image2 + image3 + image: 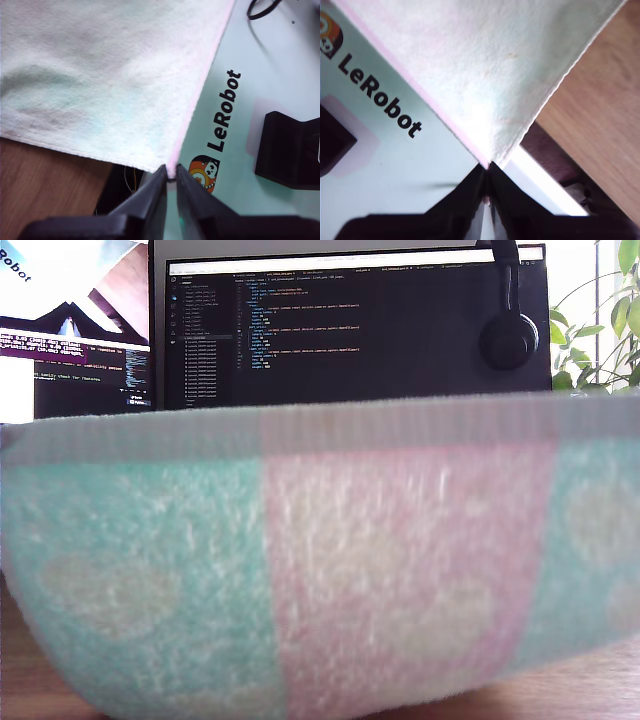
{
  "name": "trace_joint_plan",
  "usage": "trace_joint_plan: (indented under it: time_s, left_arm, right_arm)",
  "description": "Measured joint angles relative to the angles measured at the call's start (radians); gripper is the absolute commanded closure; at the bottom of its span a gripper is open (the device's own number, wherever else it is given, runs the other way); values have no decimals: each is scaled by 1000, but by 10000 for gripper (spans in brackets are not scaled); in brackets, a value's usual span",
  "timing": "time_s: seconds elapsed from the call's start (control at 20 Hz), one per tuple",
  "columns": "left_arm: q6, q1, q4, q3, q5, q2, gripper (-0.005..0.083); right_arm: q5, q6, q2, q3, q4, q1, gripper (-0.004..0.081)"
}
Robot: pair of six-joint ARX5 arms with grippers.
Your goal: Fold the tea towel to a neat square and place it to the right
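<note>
The tea towel [300, 560] hangs lifted close to the exterior camera, filling most of that view with mint green and pink bands and a pale hem along its upper edge. No gripper shows there. In the first wrist view the towel [100, 80] looks near white with a pink edge, and my first gripper [171, 177] is shut on its corner. In the second wrist view the towel [485, 70] spreads out from another corner, which my second gripper [489, 172] pinches shut.
Behind the towel stands a dark monitor [350, 330] with headphones [508, 335] hung on it, and a plant [600, 330] at the exterior view's right. Below lie a pale mat printed LeRobot [225, 110], a black block [290, 150], a cable [262, 10] and wooden tabletop [600, 110].
</note>
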Motion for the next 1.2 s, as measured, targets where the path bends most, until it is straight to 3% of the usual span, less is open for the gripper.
trace_joint_plan:
  time_s: [0.45,0.85,1.2]
  left_arm:
    - [-2,0,11,0,27,8,795]
    - [-3,1,16,0,49,120,795]
    - [-30,-64,-18,0,145,117,795]
  right_arm:
    - [-10,11,0,-48,45,30,782]
    - [-7,-23,0,-48,40,30,782]
    - [-121,-23,-1,-53,-13,30,782]
